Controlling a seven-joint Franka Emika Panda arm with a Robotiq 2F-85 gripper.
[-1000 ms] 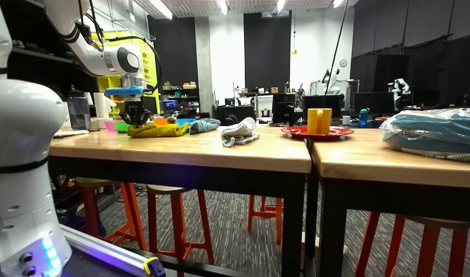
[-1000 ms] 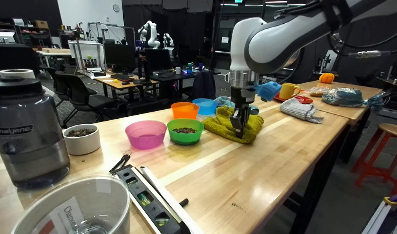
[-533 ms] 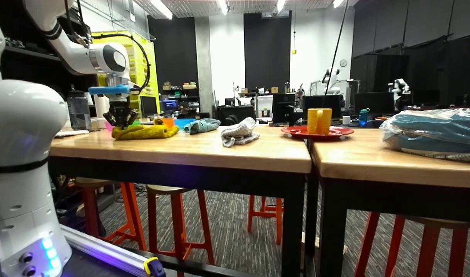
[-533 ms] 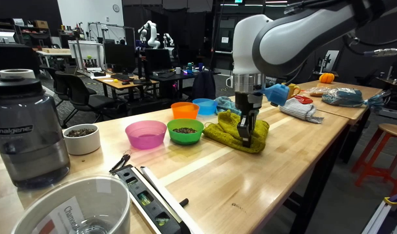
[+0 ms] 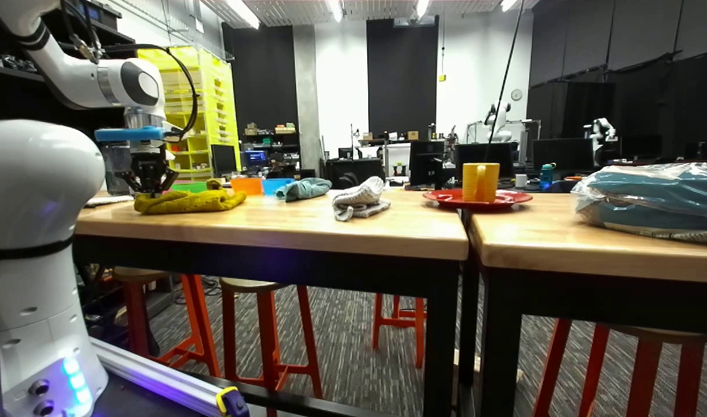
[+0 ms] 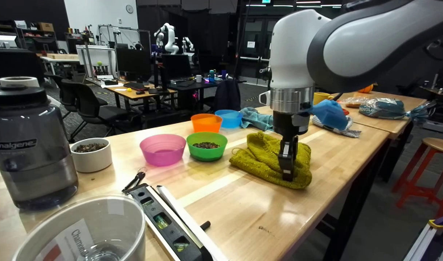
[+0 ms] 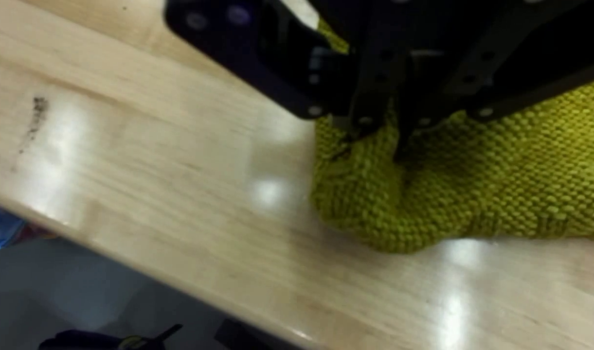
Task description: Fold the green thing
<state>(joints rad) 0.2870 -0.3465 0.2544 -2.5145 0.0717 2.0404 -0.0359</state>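
On table (image 6: 239,214), near green bowl (image 6: 206,156), lies green cloth (image 6: 259,164), gripper (image 6: 288,176) clamped on it near one end. To fold well: lift gently, lay end across rest, release once flat.

Matt, coarsely knitted yellow-green cloth (image 6: 265,159) on a smooth, glossy wooden tabletop (image 6: 243,206) — at the cloth's nine o'clock, in an exterior view, a smooth green plastic bowl (image 6: 206,154).
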